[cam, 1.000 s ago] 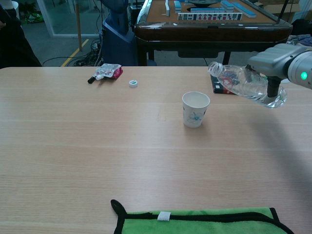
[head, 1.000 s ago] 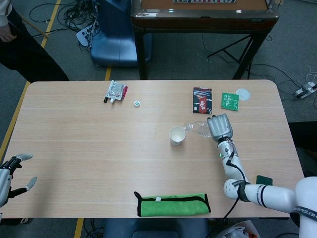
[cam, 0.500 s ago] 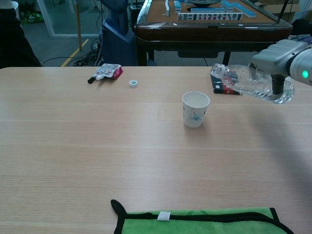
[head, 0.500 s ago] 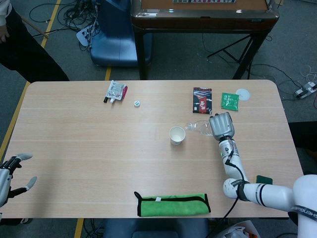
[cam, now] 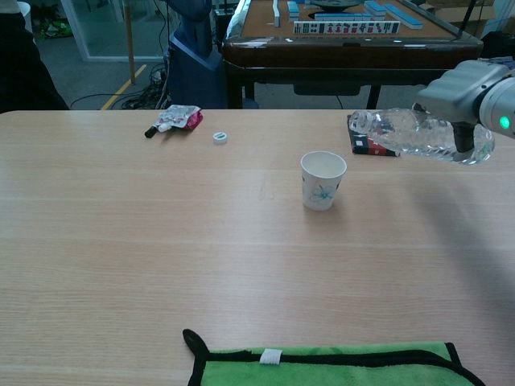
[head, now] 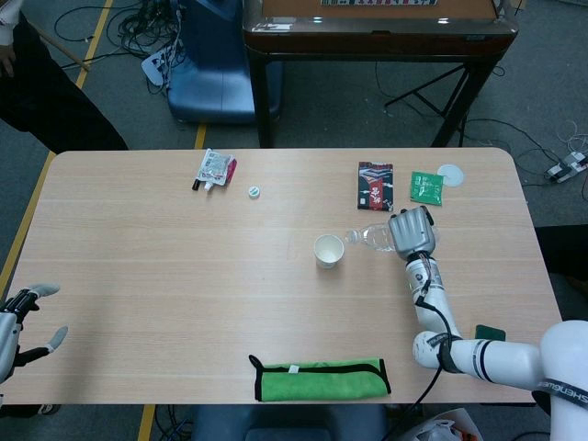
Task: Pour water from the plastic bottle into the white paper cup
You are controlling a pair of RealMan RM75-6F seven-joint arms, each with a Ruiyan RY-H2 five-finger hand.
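Observation:
The white paper cup (head: 327, 250) (cam: 323, 180) stands upright near the middle of the table. My right hand (head: 410, 231) (cam: 464, 91) grips a clear plastic bottle (head: 371, 237) (cam: 418, 137) that lies almost level in the air, right of the cup. Its uncapped mouth points left toward the cup and is apart from the rim. My left hand (head: 20, 323) hovers at the near left table edge, fingers spread and holding nothing. It shows only in the head view.
A white bottle cap (head: 254, 191) (cam: 220, 137) and a pouch (head: 215, 169) (cam: 176, 118) lie at the back left. A dark packet (head: 375, 184), a green packet (head: 425, 187) and a white disc (head: 450, 174) lie at the back right. A green cloth (head: 321, 378) (cam: 330, 367) lies along the near edge.
My right hand has drawn the bottle a little to the right, away from the cup, and levelled it. The cup and left hand have not moved.

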